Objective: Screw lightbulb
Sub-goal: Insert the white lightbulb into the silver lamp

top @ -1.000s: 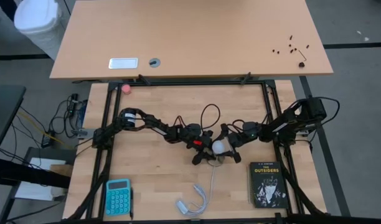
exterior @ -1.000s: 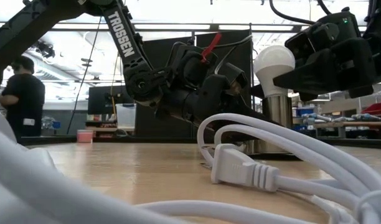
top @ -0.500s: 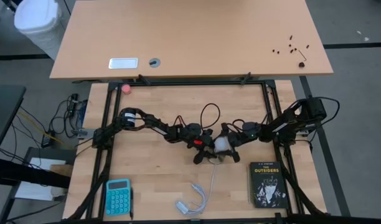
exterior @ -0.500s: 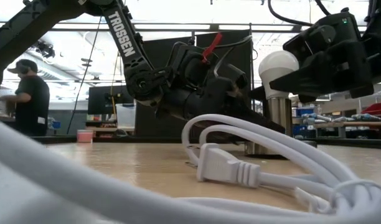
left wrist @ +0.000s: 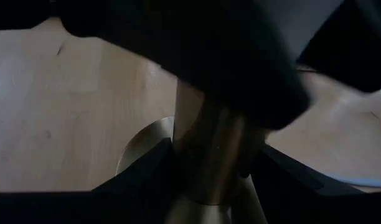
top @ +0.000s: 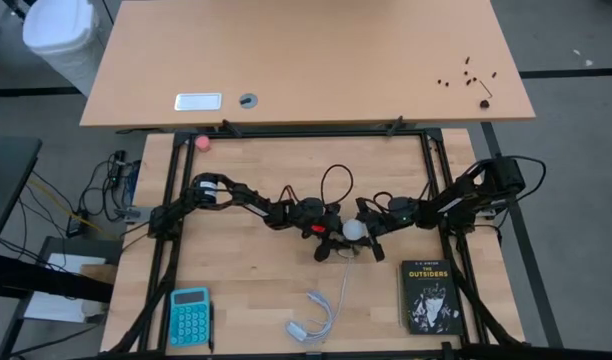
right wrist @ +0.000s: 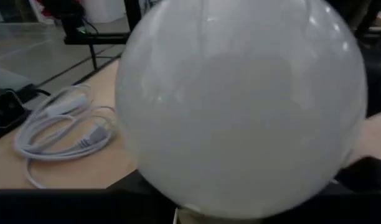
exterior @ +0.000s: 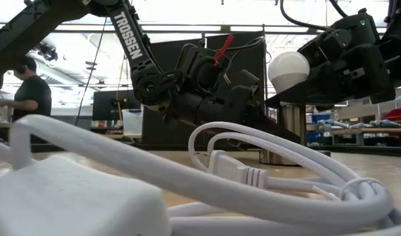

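— Where was the small white frosted pear-shaped lightbulb (top: pixel 355 229)?
— Sat near the middle of the light wooden worktop (top: pixel 256 270), atop a brushed-metal cylindrical socket (exterior: pixel 293 131), tilted toward 10 o'clock in the low view.

— And the right claw (top: pixel 367 227)?
— Reached in from 3 o'clock, still closing, right up against the lightbulb's globe.

— The left claw (top: pixel 333 232)?
— Came from 9 o'clock, narrowly parted, clamped on the socket's metal stem.

— Anything else?
— Coiled white power cord (top: pixel 314 320) lay at 6 o'clock of the bulb.
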### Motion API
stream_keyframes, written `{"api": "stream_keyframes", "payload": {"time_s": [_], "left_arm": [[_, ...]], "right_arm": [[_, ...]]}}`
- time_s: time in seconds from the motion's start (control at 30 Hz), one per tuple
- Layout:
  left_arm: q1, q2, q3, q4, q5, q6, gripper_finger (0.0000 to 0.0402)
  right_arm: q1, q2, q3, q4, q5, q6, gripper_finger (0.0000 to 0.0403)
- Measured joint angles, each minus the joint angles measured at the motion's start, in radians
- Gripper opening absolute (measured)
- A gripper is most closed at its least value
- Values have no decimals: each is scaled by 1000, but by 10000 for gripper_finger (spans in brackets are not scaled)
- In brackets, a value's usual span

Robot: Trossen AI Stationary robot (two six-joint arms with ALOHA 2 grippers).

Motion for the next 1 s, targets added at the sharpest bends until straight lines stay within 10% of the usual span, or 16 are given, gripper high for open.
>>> {"api": "stream_keyframes", "payload": {"time_s": [0.33,1.0], "left_arm": [[0,0,0,-6,-61,-3,204],[-26,2,-2,28,-499,-93,204]], "right_arm": [[-3,-8,-26,1,74,-5,167],[6,-19,-45,-39,429,88,163]]}}
